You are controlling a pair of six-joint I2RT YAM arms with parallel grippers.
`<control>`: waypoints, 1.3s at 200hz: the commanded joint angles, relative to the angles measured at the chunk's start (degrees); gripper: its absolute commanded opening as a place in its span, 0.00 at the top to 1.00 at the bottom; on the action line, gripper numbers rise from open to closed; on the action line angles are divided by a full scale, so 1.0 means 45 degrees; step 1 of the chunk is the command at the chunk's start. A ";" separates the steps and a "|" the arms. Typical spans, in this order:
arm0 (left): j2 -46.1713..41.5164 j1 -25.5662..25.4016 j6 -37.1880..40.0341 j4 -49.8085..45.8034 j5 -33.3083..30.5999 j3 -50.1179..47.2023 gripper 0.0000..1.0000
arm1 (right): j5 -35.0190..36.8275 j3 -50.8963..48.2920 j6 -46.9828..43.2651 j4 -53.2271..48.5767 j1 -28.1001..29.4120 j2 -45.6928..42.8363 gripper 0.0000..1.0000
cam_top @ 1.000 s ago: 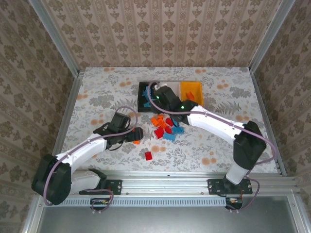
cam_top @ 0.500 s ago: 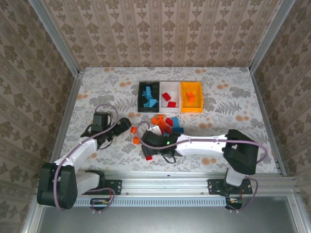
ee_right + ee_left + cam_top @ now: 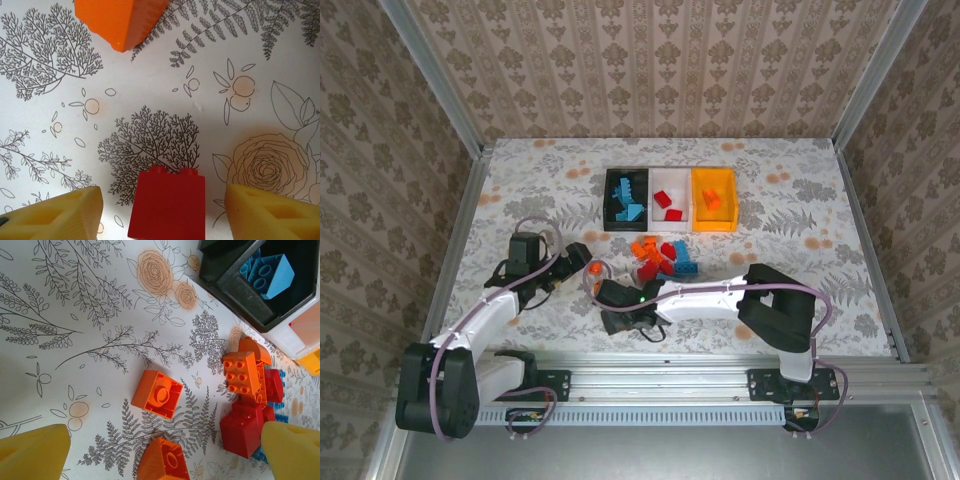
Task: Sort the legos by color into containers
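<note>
Right end effector (image 3: 162,195) spread astride 1 red lego (image 3: 167,212), evidently lining up a grasp. Left end effector (image 3: 165,430) spread wide above 2 orange legos (image 3: 157,394) on counter (image 3: 75,315).

right hand (image 3: 161,212): now over red lego (image 3: 167,202) | left hand (image 3: 161,451): withdrawn leftward

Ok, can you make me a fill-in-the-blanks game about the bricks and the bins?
1. The black bin holds only ___ bricks.
2. The white bin has two ___ bricks in it.
3. The orange-yellow bin has one ___ brick in it.
4. The right gripper stands open around a ___ brick, with a gap on each side.
Missing words: blue, red, orange, red.
</note>
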 commanded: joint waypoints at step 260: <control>-0.0733 -0.3060 -0.1036 0.0723 -0.1495 -0.0132 0.00 | 0.2533 0.7895 -0.5678 -0.2369 -0.7450 0.3269 0.68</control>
